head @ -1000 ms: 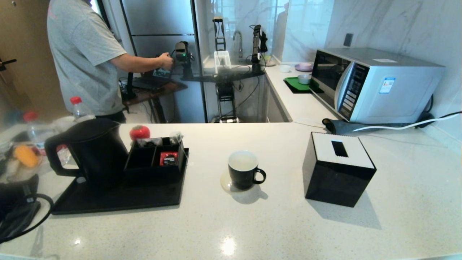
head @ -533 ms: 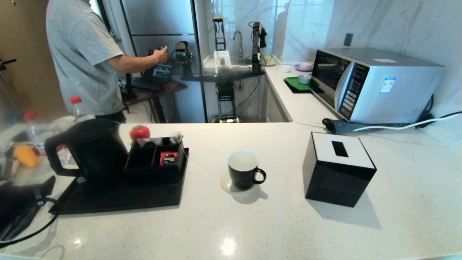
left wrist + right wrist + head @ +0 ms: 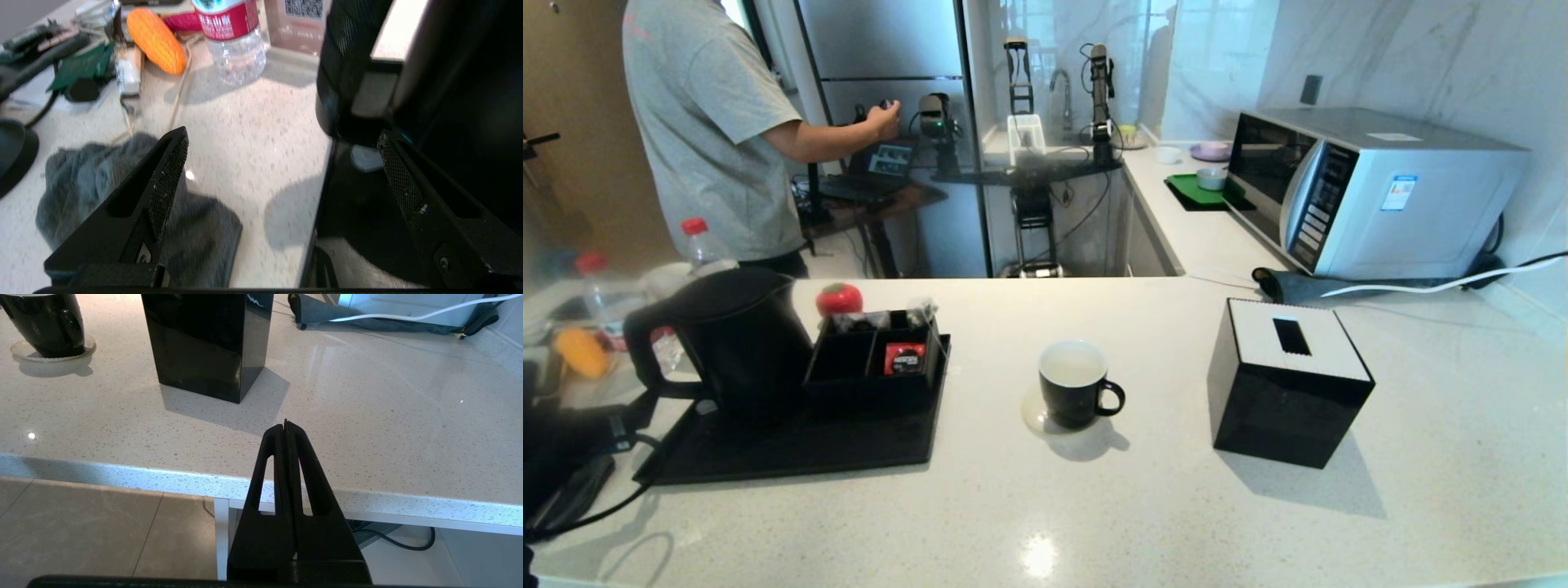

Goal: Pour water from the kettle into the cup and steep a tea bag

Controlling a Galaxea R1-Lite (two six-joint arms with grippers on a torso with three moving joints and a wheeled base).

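- Head view: matte black kettle, tall with a large loop handle, stands on a flat black tray at the left of the speckled white desk. Just beside it on the tray sits a low black compartment box.
- Head view: glossy black cup, white inside, sits on a round coaster mid-desk, well apart from the kettle. A black cube tissue box with a white top stands to its right.
- Head view: my left gripper is at the tray's left edge, near the kettle handle.
- Left wrist view: my left fingers, cross-hatched black pads, are spread wide apart, holding nothing; the kettle handle lies ahead of them. Grey cloth below.
- Right wrist view: my right gripper has its fingers pressed together, empty, off the desk's front edge.
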